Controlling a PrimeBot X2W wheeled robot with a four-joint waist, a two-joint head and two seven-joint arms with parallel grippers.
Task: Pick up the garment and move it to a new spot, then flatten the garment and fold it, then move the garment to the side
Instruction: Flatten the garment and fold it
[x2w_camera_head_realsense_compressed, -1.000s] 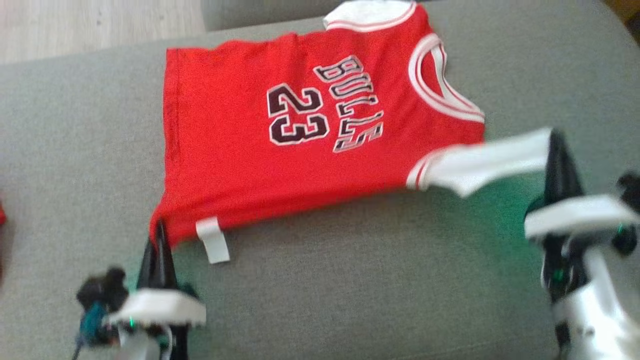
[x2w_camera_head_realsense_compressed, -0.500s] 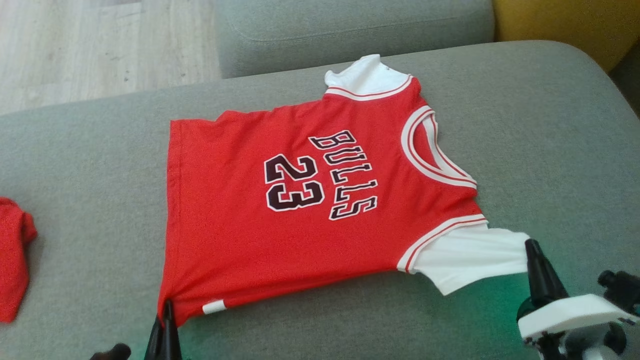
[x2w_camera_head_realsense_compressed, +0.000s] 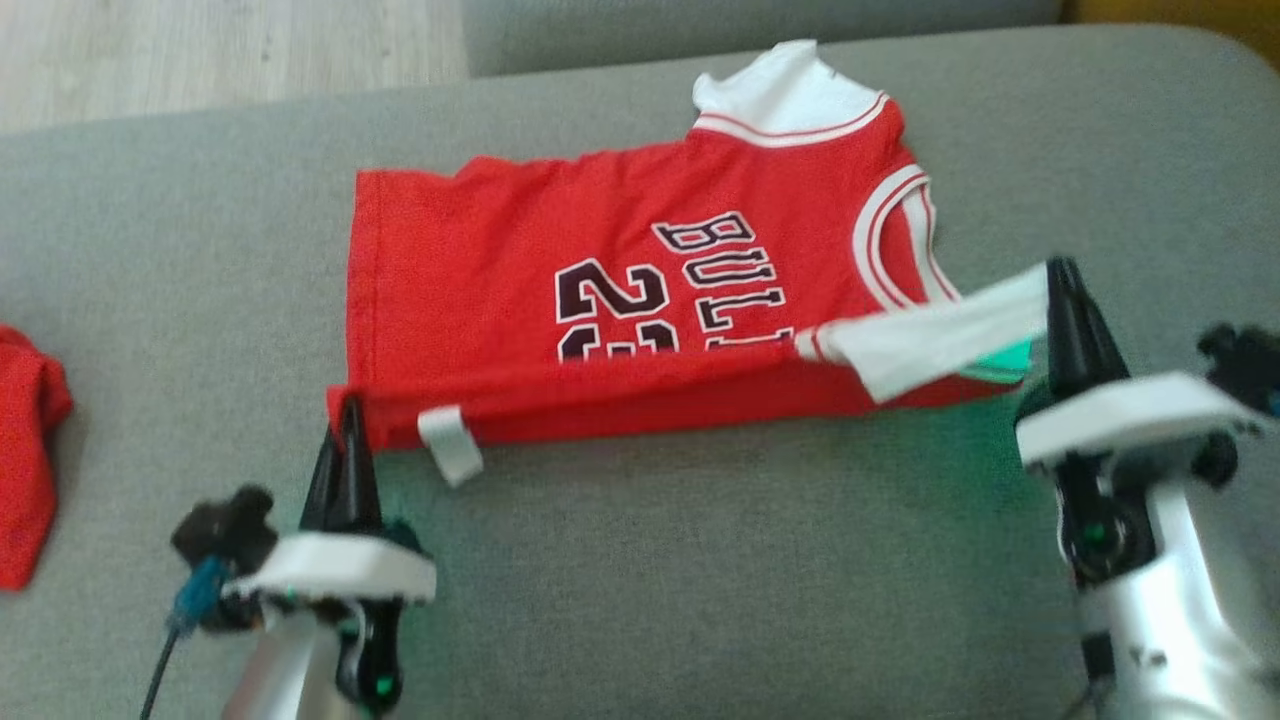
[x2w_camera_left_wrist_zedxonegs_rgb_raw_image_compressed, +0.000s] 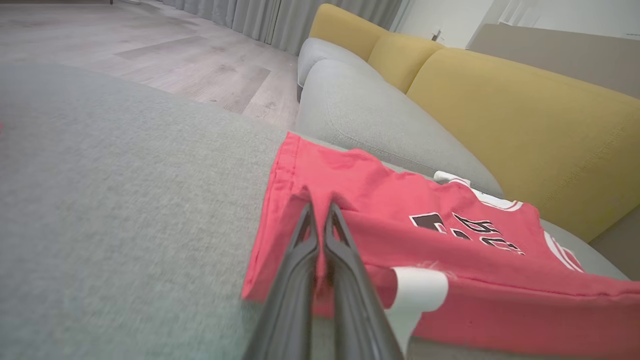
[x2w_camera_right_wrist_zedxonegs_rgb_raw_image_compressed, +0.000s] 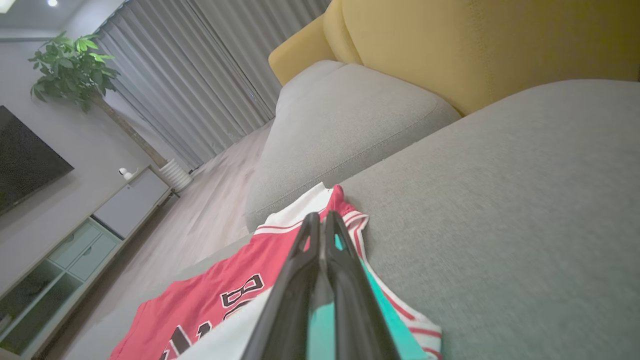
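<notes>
Near edge of red jersey (x2w_camera_head_realsense_compressed: 480, 250) with white sleeves has risen, rolling over its print. We pinch hem corner in left jaws, sleeve in right jaws. Jersey sits mid grey fabric sofa cushion (x2w_camera_head_realsense_compressed: 700, 560). Looks flattened; fold begun, near side moving away from us.

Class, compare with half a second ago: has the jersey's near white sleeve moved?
Yes. Held by the right gripper, the near white sleeve has risen off the grey cushion and swung away from the robot, toward the jersey's collar, which stays put.
</notes>
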